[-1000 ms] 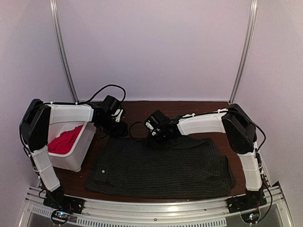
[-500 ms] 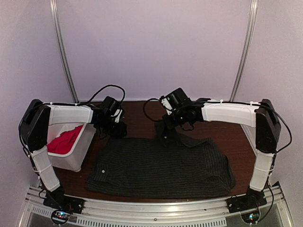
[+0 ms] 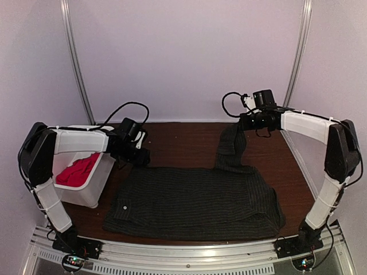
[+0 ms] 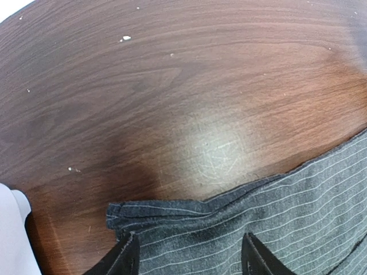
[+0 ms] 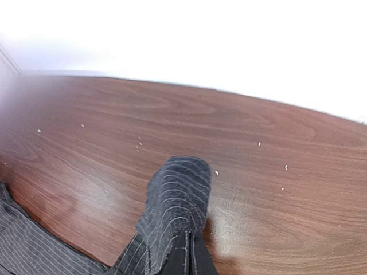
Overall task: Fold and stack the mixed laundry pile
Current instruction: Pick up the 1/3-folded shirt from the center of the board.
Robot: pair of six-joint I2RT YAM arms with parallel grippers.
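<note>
Right, the dark wooden counter [image 3: 183, 134] takes up the middle of the scene, and spread flat across its near half lies the charcoal pinstriped shirt [image 3: 195, 200], a pale button showing near its left edge. At the counter's left side stands the white plastic bin [image 3: 96, 184], with the red T-shirt [image 3: 74, 171] bunched inside it. Up at the shirt's far right, one sleeve [image 3: 231, 148] rises off the counter in a narrow hanging column. At its top is the right hand [image 3: 243, 122], fingers pressed together and clamped on the sleeve's end, high above the wood near the back wall. Over at the shirt's far left corner, just beside the bin, sits the left hand [image 3: 141, 156]. Its fingers are apart, one tip on either side over the striped cloth by the folded edge. Whether they touch the fabric I cannot tell.
</note>
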